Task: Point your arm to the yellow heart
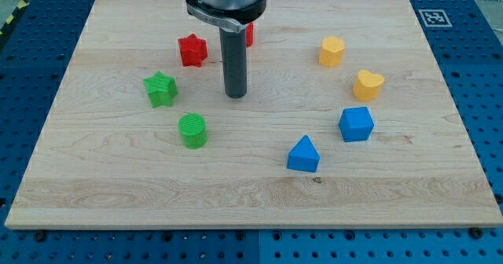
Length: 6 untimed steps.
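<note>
While my tip [236, 95] stands mid-table [251, 193], between the red star [192, 50] and green star [160, 89] side and the yellow pair, the yellow heart [368, 85] waits well apart at the view's right, above the blue cube [356, 124]. No gripper here, only a rod. I'd judge the pointing not yet done.

Single camera only; no second view to compare. It looks down at a steep angle from beyond the bench's [440, 52] near edge, facing its far edge. Mid-range: the whole wooden board fits in frame, with blue perforated base [487, 75] at the margins. Arm enters from the view's top.
</note>
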Each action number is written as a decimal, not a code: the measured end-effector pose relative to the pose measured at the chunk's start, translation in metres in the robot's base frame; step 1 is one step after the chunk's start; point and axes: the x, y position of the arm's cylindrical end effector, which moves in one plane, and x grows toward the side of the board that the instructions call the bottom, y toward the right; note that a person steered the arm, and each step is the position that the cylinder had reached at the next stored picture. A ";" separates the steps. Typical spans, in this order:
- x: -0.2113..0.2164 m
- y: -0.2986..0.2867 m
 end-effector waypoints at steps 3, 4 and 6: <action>0.000 -0.003; 0.000 -0.002; -0.019 0.102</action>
